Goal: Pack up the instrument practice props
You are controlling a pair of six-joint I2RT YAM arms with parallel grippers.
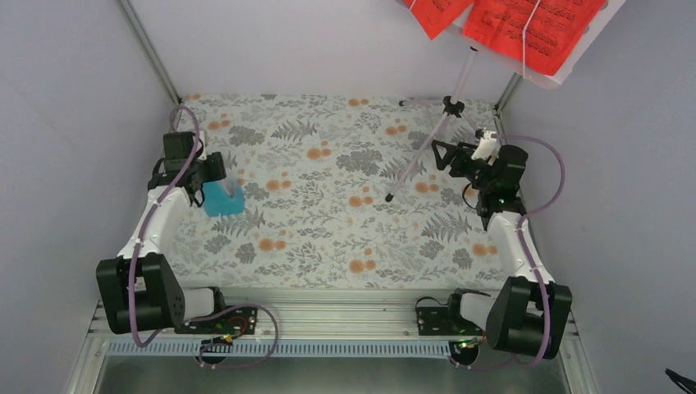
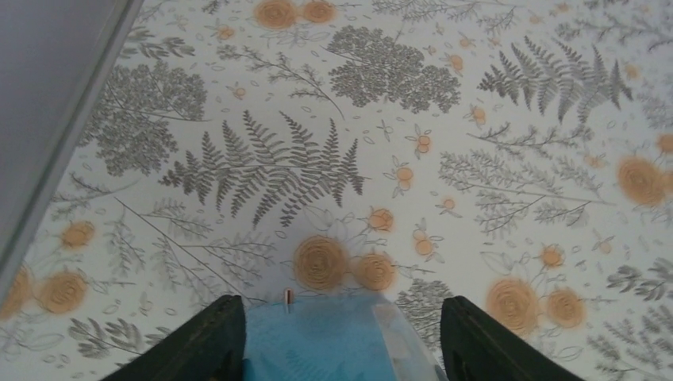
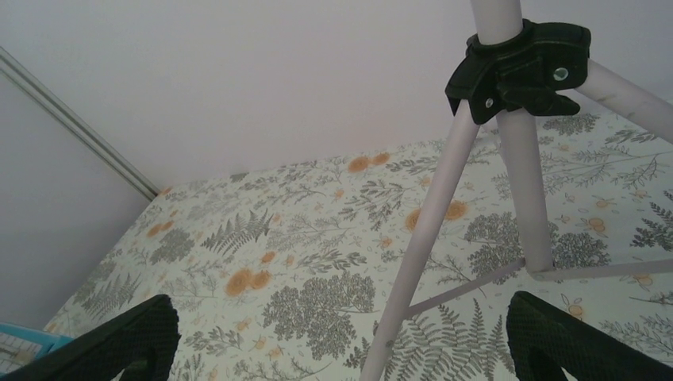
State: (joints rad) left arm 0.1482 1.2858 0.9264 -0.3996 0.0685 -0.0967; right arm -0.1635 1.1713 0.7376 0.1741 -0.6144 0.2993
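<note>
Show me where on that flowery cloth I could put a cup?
Free: the middle of the cloth, between the blue metronome at the left gripper and the music stand's front leg, and the near strip before the arm bases. Crowded: the far right corner, stand legs and right gripper.

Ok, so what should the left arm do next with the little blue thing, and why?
Probably close the left gripper onto the blue metronome. In the left wrist view the jaws sit on either side of it, but a small gap seems to show between one finger and its side, so it does not look gripped yet. Lifting now might let it slip.
</note>
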